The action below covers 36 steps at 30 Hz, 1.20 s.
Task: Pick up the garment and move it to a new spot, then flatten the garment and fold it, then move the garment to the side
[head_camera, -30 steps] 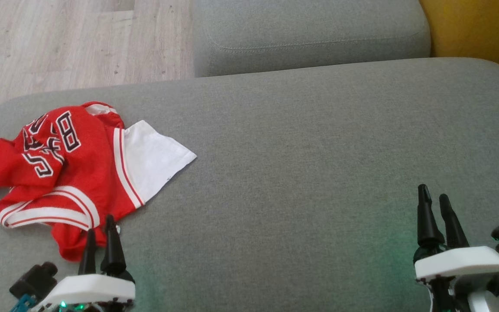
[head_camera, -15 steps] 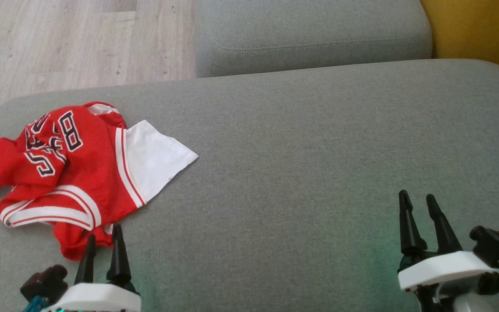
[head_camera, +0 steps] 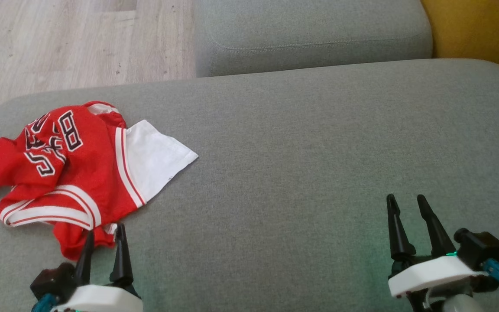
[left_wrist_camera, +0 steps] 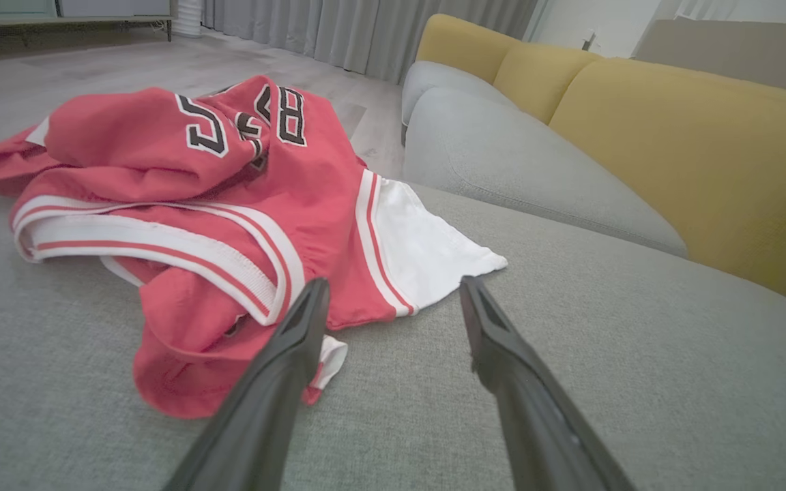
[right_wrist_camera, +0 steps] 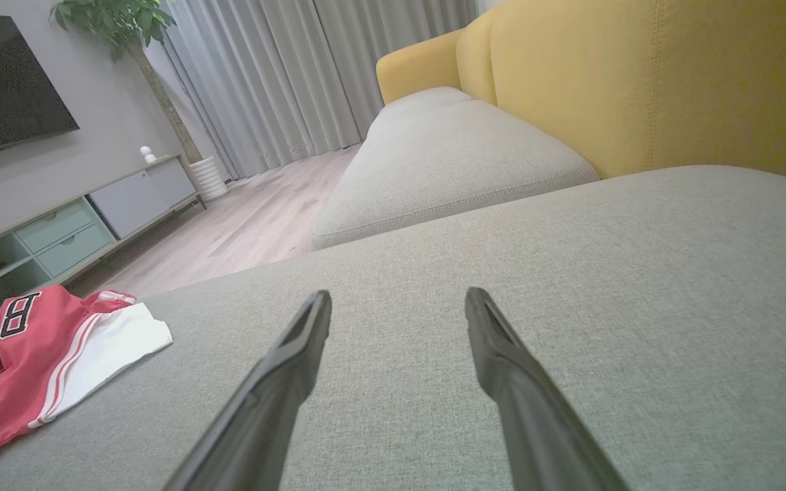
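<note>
I have the garment (head_camera: 59, 169), a red jersey with white trim, lying crumpled on the grey seat (head_camera: 297, 151), which runs on bare to the garment's right. My left fingers (head_camera: 121, 255) are spread apart and hold nothing. Their tips are at the garment's near hem, and in the left wrist view one tip overlaps the red cloth, though I cannot tell whether it touches. My right fingers (head_camera: 396, 234) are spread and empty too, well to the garment's right.
</note>
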Tool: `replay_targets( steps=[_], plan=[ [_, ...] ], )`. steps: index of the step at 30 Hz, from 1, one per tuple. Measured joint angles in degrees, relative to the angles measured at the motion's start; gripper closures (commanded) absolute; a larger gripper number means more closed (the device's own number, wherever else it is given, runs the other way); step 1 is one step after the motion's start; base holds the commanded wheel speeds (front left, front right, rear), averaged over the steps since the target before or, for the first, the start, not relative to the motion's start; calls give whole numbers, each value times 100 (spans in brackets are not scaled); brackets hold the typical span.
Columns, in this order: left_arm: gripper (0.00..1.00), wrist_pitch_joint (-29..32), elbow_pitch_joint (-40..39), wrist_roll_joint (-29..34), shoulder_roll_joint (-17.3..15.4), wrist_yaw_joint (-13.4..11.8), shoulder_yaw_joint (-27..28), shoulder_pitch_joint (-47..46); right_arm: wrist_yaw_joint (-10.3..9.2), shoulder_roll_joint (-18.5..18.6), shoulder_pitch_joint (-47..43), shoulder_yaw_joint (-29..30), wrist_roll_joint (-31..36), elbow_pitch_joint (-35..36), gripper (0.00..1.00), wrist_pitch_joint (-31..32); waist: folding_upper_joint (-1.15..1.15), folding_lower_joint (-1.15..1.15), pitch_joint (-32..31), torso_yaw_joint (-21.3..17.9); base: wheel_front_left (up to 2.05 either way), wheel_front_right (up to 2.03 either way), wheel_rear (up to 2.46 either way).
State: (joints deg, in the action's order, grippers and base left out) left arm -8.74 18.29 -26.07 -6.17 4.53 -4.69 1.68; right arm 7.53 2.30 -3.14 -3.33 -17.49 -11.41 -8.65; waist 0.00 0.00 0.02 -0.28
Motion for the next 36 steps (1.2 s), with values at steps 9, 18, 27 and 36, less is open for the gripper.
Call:
replay_targets(
  steps=[9,18,27,36],
  plan=[
    [0,-164,9,605,-48,-49,-68,35,0,1,-6,-24,425,-78,0,-153,0,0,-8,4,0,0,0],
    [0,-322,79,1039,-54,-57,-56,136,0,2,-18,-70,864,-181,0,-323,0,0,-16,-7,0,0,0],
    [0,-447,243,1435,-43,-46,41,138,0,4,-102,-170,1240,-442,0,-454,0,0,-36,3,0,0,0],
    [0,-555,514,1596,4,25,112,225,0,4,-99,-236,1463,-689,0,-557,0,0,-53,1,0,0,0]
  ],
)
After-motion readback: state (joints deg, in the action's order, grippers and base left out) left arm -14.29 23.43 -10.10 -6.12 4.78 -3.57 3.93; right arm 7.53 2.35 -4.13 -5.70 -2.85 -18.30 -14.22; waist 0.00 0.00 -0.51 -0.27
